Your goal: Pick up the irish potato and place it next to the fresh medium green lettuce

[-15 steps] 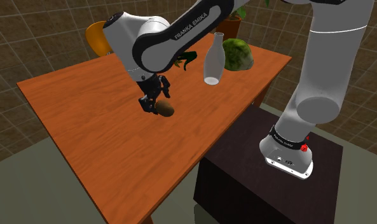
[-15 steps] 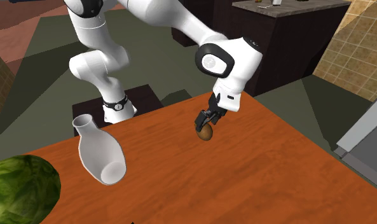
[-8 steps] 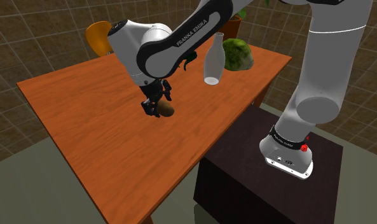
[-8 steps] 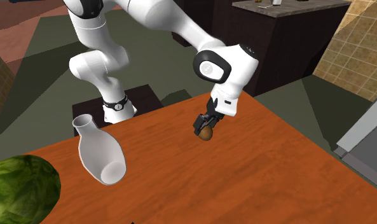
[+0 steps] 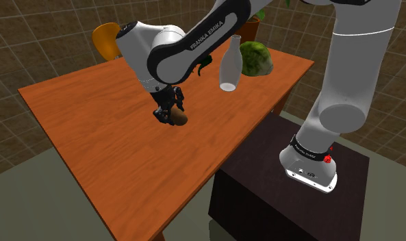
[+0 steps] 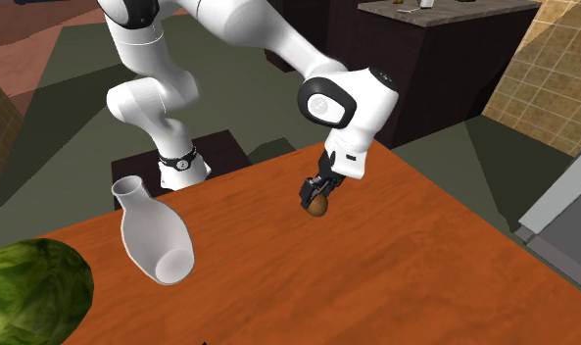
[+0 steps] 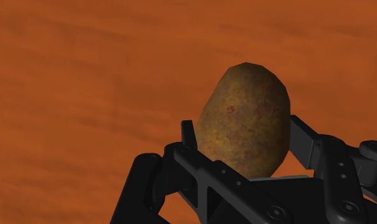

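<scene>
A brown potato (image 5: 180, 119) lies near the middle of the orange-brown wooden table (image 5: 92, 137). My black gripper (image 5: 170, 113) comes down on it from above and is shut on it. In the wrist view the two fingers clasp the potato (image 7: 247, 118) on both sides, with the gripper (image 7: 243, 127) over bare tabletop. In the second exterior view the potato (image 6: 317, 206) sits under the gripper (image 6: 314, 195), low over the wood; whether it still touches I cannot tell. The green lettuce (image 5: 256, 59) rests at the table's far corner, also seen as the lettuce (image 6: 33, 292) at that view's lower left.
A white vase (image 5: 230, 65) stands between the potato and the lettuce, shown tilted as the vase (image 6: 156, 240). An orange chair (image 5: 105, 37) is behind the table. The dark stand (image 5: 290, 198) sits by the table's edge. A dark counter (image 6: 445, 49) stands farther off.
The gripper came down a little around the potato, and its fingers have closed on it. The potato has stayed in the same place on the table.
</scene>
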